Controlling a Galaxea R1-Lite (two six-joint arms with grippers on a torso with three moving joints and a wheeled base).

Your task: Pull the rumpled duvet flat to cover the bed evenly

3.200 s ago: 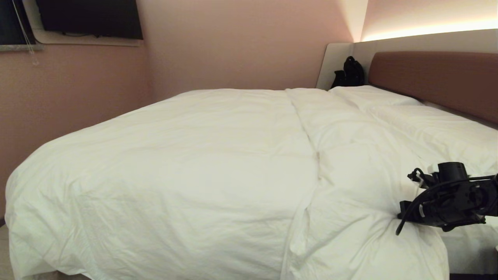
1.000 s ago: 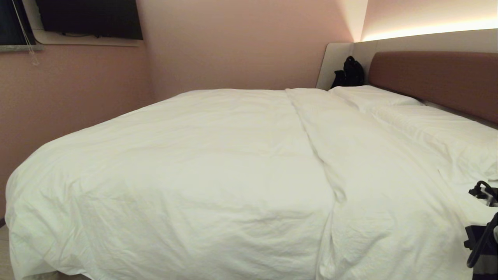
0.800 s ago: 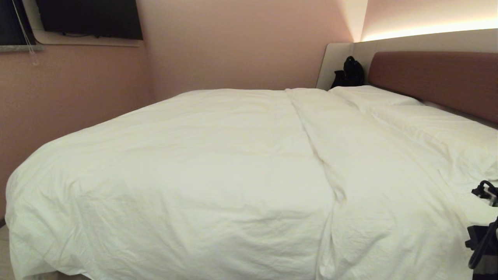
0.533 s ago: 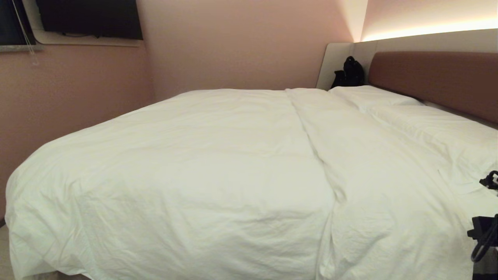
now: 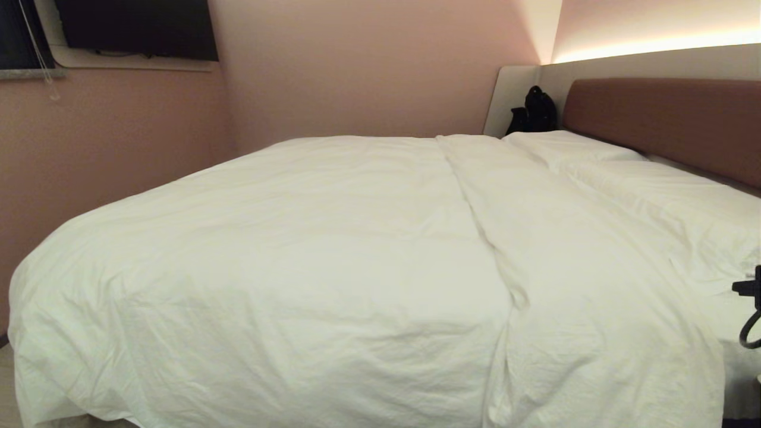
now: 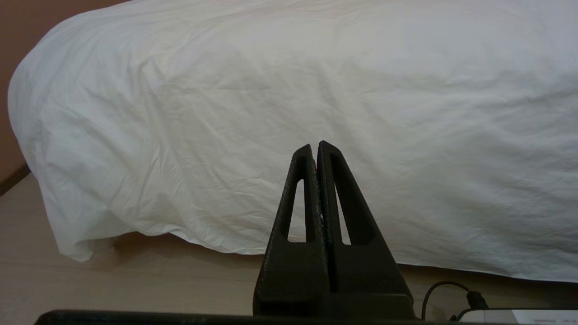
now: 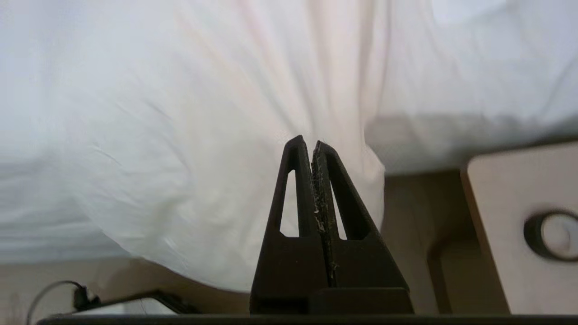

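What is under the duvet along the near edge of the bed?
The duvet hangs almost to the wooden floor, leaving only a shadowed gap. Mattress and frame beneath are covered.

Right arm point(image 5: 750, 309) cut by frame edge; duvet point(image 5: 333, 267) hides mattress.

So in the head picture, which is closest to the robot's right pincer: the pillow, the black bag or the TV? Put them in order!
From the right pincer, low at the bed's near right side:
1. Pillow, right, by the headboard.
2. Black bag, far corner behind the pillows.
3. TV, high on the far left wall.
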